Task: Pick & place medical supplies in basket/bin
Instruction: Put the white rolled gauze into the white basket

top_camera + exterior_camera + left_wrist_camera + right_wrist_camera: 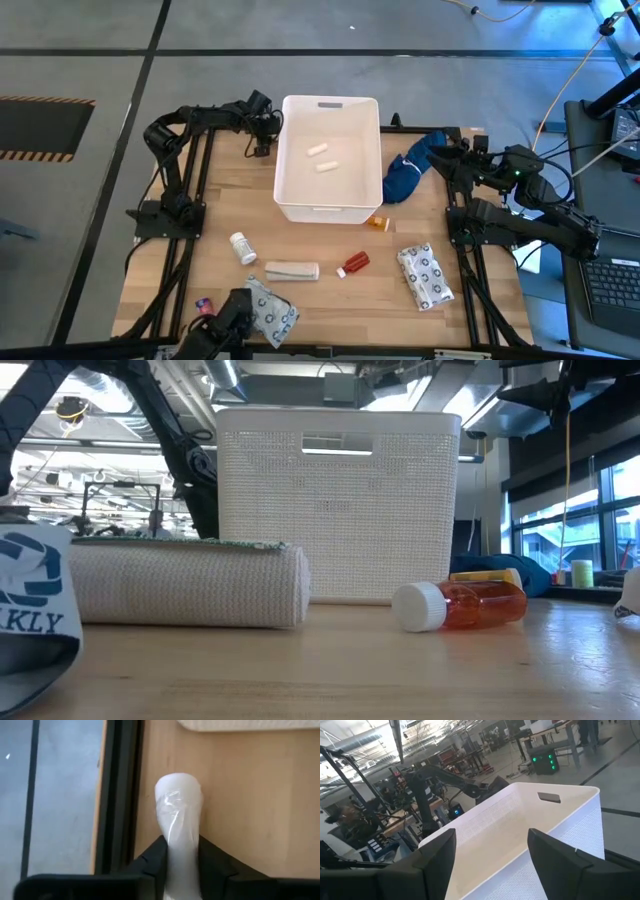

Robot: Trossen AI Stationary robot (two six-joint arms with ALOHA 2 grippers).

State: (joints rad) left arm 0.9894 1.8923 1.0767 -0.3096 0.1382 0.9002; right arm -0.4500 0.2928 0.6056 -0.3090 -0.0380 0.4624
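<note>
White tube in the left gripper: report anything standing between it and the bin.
Nothing visible lies between them. The left gripper grips the white tube just outside the bin, by its left wall. Only that tall wall itself would have to be cleared.

White tube (177, 835) running off wrist picture's edge between left gripper (181, 865) fingers; its lower end hidden. Tub (338, 500) blocking everything behind it in low view; its contents not showing there. Blue-printed packet (35, 600) getting cut off at low view's left edge, lettering partly lost. Two small pale items (321, 158) lying inside tub, too small to identify. Tiny red-blue thing (204, 304) at near left corner, unreadable. Right gripper (490, 855) fingertips getting cropped.
</note>
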